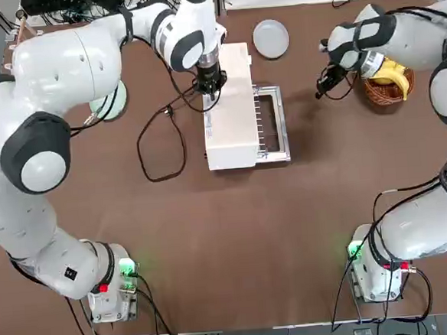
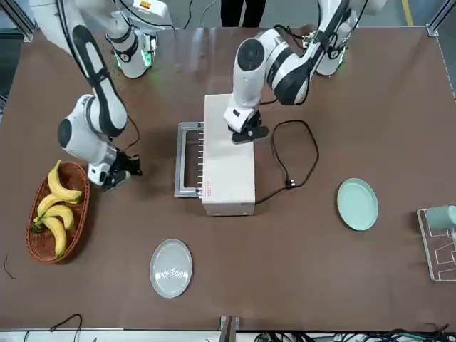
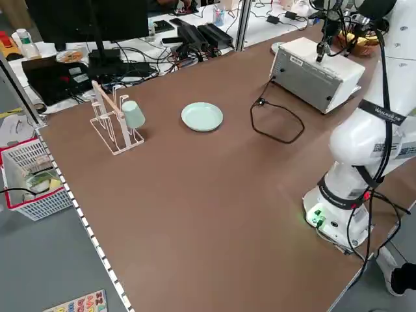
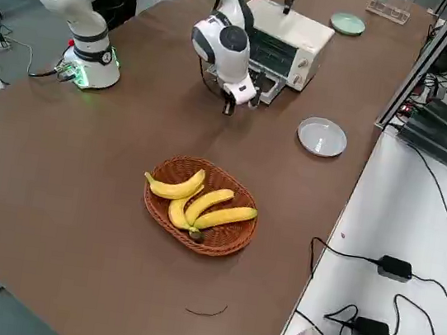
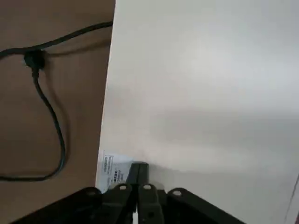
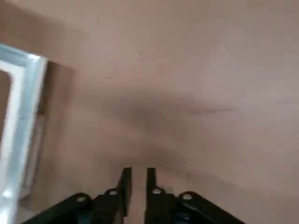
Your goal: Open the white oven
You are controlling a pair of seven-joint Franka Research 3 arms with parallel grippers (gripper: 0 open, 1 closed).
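White oven [image 1: 228, 106], mid-desk toward the far edge, had its glass door [image 1: 271, 123] already folded down flat, so the task looked done; left gripper [image 1: 211, 84], fingers closed, pressed on its top, right gripper [image 1: 324, 86], nearly shut and empty, hovered beside the door.

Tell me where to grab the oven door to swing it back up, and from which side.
Grip the door's far metal frame edge, the one farthest from the oven. The door lies flat, open toward the robot's right, so come from there with the right gripper, which is nearest; the left gripper sits on the oven's top.
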